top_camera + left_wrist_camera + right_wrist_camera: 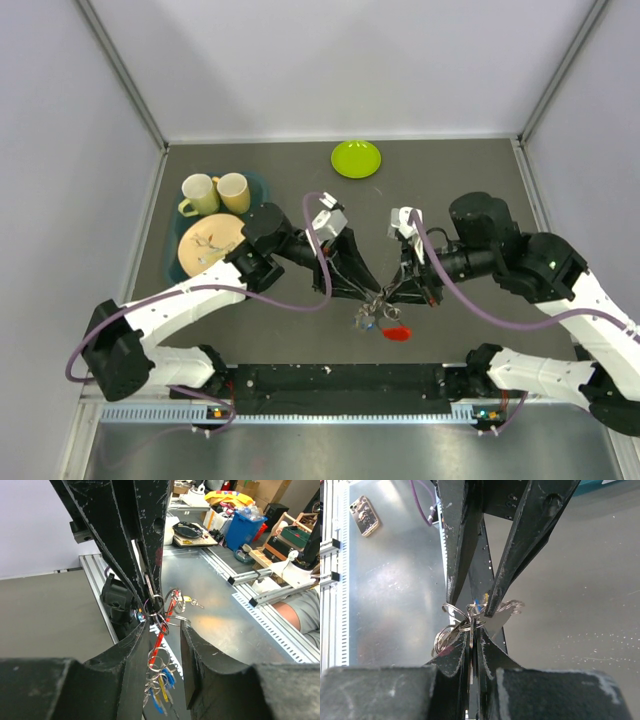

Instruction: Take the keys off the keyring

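Note:
My two grippers meet tip to tip above the middle of the table. The right gripper [391,293] [475,636] is shut on a flat silver key whose blade [471,652] stands edge-on between its pads. Thin silver keyrings [451,611] [172,621] bunch right at its tips. The left gripper [368,290] [163,626] is open, and its fingers [520,545] straddle the bunch. Through its gap hang a long red tag [163,630], blue tags [168,677] and a yellow one [163,694]. From above, the dangling keys [367,320] and the red tag [397,333] hang just below the tips.
A lime-green dish [356,158] sits at the back centre. Two cups [200,193] [233,191] and a tan plate [208,247] are on a teal tray [257,183] at the back left. Purple cables [318,240] loop over both arms. Grey walls enclose the table.

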You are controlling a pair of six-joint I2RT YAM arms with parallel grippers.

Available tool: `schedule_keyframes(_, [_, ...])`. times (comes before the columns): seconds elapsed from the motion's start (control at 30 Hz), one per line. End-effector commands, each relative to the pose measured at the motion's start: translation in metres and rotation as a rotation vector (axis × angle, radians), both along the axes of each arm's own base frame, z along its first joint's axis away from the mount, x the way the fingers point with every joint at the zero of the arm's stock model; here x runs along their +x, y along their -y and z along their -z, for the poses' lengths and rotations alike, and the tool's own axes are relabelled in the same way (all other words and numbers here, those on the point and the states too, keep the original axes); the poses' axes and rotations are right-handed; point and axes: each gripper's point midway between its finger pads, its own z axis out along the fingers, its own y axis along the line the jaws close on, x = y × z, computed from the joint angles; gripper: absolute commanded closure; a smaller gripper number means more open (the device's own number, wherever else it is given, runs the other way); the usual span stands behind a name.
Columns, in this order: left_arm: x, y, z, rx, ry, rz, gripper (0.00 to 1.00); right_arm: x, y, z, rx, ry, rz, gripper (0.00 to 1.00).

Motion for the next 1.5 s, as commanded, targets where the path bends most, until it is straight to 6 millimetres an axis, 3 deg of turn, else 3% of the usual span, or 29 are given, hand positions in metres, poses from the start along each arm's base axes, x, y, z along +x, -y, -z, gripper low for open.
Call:
schedule_keyframes(0.0, [-0.002,-0.003,-0.006,-0.015,0.047,-0.018,0.64,0.006,-0.006,-0.030,0.089,0.072,0.006,1.00])
schedule_keyframes(0.37, [0.014,0.000,-0.011,-0.026,0.119,-0.166,0.66,0.004,-0.007,-0.031,0.098,0.061,0.002,1.00])
schedule_keyframes(0.87, [0.010,0.003,-0.013,-0.038,0.128,-0.152,0.66,0.002,-0.009,-0.029,0.103,0.047,-0.015,1.00])
schedule_keyframes(1.23, [0.008,0.003,-0.019,-0.051,0.128,-0.139,0.73,0.002,-0.010,-0.028,0.100,0.041,-0.013,1.00])
schedule_keyframes(1.47, [0.002,0.002,-0.015,-0.032,0.113,-0.098,0.71,0.005,-0.011,-0.028,0.095,0.039,0.000,1.00])
